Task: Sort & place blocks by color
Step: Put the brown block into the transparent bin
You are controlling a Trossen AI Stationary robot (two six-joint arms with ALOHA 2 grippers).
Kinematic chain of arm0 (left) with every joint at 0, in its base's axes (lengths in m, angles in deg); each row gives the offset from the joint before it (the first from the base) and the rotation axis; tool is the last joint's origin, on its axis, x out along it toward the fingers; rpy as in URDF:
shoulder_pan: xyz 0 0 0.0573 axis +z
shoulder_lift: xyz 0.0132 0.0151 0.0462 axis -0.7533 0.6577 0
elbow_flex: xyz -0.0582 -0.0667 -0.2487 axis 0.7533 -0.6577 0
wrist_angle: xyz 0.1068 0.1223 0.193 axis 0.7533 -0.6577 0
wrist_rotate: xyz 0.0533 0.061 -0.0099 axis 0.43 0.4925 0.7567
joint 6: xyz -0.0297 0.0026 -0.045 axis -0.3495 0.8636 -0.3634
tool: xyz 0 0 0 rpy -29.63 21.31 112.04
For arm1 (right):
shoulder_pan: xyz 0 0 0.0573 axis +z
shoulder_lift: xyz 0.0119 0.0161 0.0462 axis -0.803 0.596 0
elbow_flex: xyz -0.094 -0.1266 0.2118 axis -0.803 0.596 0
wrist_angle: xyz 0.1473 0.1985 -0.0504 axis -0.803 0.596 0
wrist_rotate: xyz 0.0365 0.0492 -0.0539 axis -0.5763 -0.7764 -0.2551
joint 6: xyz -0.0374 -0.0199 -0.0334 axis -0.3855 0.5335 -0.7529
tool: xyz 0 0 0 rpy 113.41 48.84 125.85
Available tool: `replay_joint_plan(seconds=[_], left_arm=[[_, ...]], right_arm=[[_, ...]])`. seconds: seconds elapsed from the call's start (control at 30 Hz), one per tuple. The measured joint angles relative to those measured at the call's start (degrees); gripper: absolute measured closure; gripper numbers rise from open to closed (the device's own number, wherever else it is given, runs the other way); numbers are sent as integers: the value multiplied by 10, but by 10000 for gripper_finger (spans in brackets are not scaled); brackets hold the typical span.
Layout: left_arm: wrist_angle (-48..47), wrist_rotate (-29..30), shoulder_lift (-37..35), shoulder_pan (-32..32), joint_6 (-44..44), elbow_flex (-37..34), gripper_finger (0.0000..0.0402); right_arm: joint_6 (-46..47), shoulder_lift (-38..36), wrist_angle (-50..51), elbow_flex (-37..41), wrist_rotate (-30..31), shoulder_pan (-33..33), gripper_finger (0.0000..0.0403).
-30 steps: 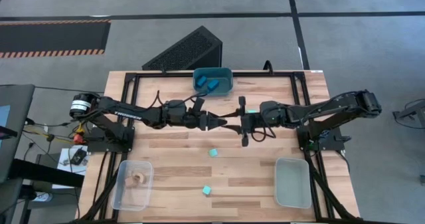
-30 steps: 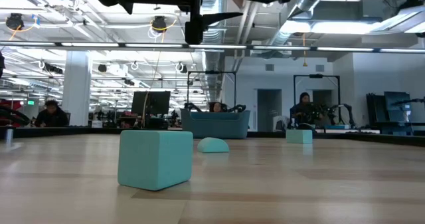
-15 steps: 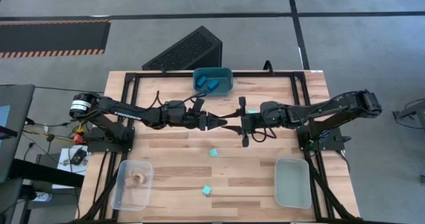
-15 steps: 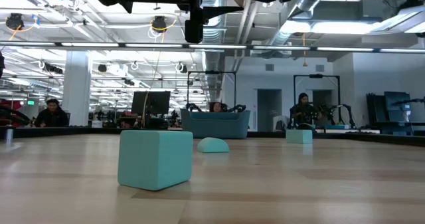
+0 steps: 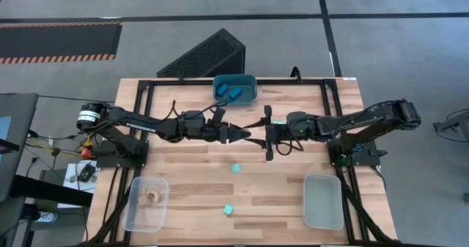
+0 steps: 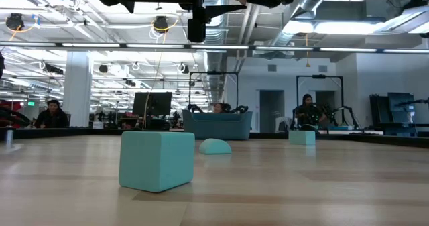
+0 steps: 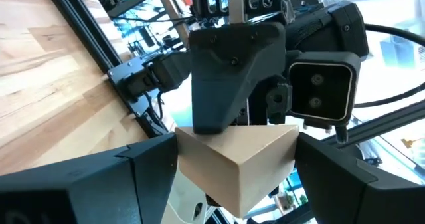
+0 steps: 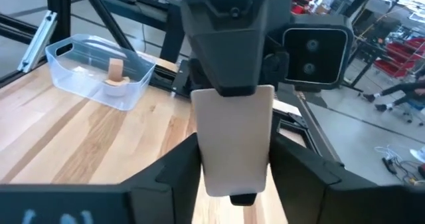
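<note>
Both grippers meet above the middle of the table (image 5: 183, 188), the left gripper (image 5: 245, 135) reaching in from the left edge and the right gripper (image 5: 265, 137) from the right, tip to tip with a tan wood wedge (image 7: 236, 167) between them. In the left wrist view the wedge sits pinched between that arm's two fingers (image 7: 99, 184), one sharp corner pointing toward the camera, with the other gripper's dark head just behind it. In the right wrist view the same wedge (image 8: 232, 141) shows a flat pale face standing upright, long axis vertical, between fingers (image 8: 299, 167) that sit slightly apart from its sides. Below the arms, two teal blocks lie loose on the wood: one (image 5: 235, 168) near the centre, another (image 5: 228, 209) closer to the near edge. A teal bin (image 5: 234, 89) at the far edge holds blue blocks (image 5: 234, 94). A clear bin (image 5: 146, 203) at the near-left corner holds tan pieces (image 5: 152, 196); an opaque grey-green bin (image 5: 323, 201) sits at the near-right corner.
</note>
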Motion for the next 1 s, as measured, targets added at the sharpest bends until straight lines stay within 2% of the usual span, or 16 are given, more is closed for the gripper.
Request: replay_joint_plan(seconds=[0.17,0.37,0.57,0.7,0.87,1.0], left_arm=[[-2,0,0,0,7,0,150],[-2,-12,-2,6,24,1,150],[-17,-39,-2,20,51,1,150],[-62,-65,-2,22,70,1,150],[-166,-139,-2,0,73,1,150],[-270,-151,-15,-31,73,1,150]], right_arm=[[1,-1,1,0,4,0,169],[6,-43,26,0,43,19,159],[150,-87,149,-1,24,26,159],[205,-90,224,0,13,46,159],[336,-63,286,0,36,57,159],[408,-16,289,0,28,64,159]])
